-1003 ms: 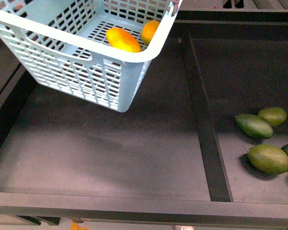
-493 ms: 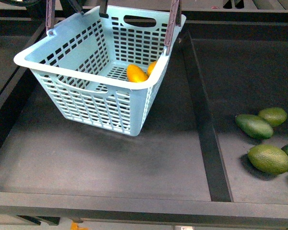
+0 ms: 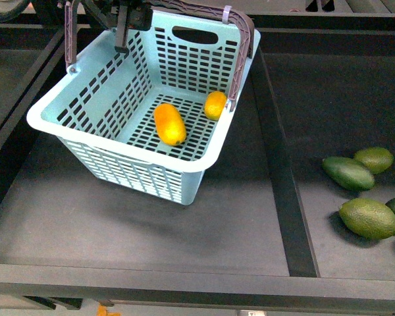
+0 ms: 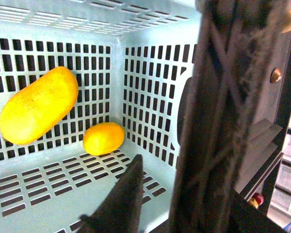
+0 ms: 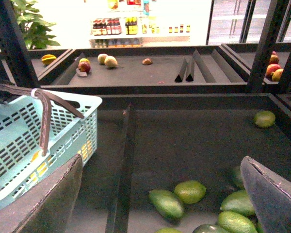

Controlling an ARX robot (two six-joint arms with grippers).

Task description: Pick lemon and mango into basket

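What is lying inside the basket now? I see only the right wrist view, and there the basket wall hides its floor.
Observer: The mango and the lemon both lie on the floor of the basket, apart from each other.
Operator: Where is the left end effector?
Observer: The left end effector is at the raised brown handles, over the basket's far side. I cannot tell whether it grips them.
Operator: Is any green fruit inside?
Observer: No, the green fruits lie in the compartment to the right.
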